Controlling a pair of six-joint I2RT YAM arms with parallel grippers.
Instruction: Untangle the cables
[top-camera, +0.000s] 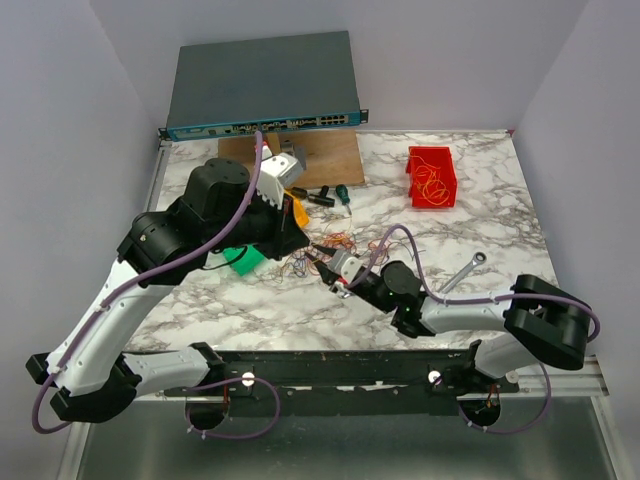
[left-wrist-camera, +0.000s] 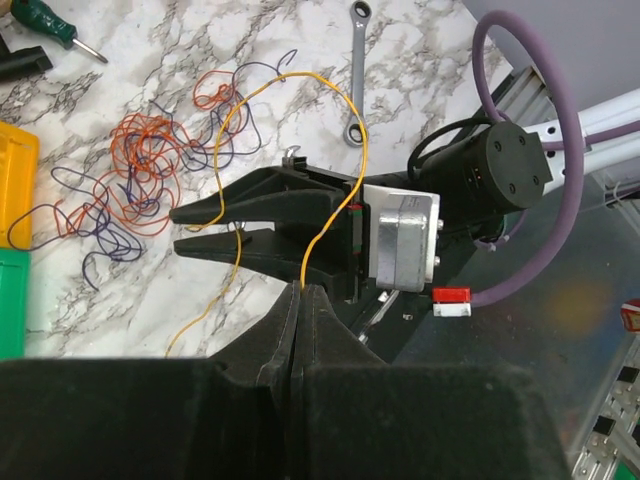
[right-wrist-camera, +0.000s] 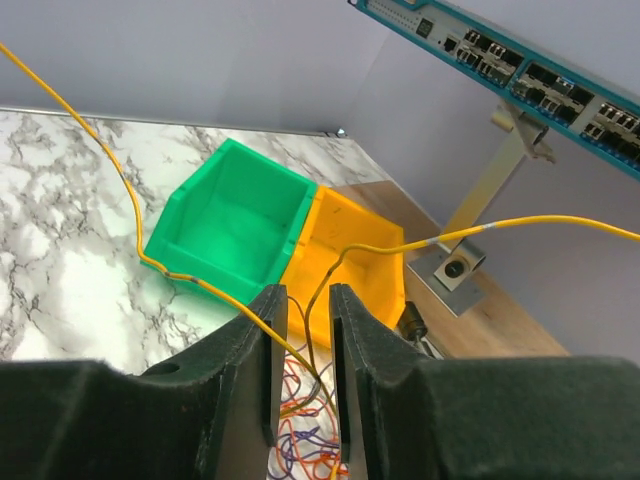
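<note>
The cables are a tangle of orange and dark purple wires (left-wrist-camera: 140, 170) on the marble table, also seen from above (top-camera: 322, 243) and between my right fingers (right-wrist-camera: 310, 440). One long yellow cable (left-wrist-camera: 290, 74) loops up out of it. My left gripper (left-wrist-camera: 300, 290) is shut on this yellow cable. My right gripper (left-wrist-camera: 178, 229) is held well above the tangle, jaws apart. The yellow cable (right-wrist-camera: 540, 218) runs through the gap of my right gripper (right-wrist-camera: 303, 295) without being clamped. From above, my left gripper (top-camera: 302, 238) and right gripper (top-camera: 322, 258) meet at the tangle.
A green bin (right-wrist-camera: 235, 225) and a yellow bin (right-wrist-camera: 355, 250) stand beside the tangle. A red bin (top-camera: 432, 177) holding some wires stands far right. A wrench (top-camera: 462, 272), screwdrivers (top-camera: 330, 195), a wooden board (top-camera: 320, 155) and a network switch (top-camera: 262, 85) are around.
</note>
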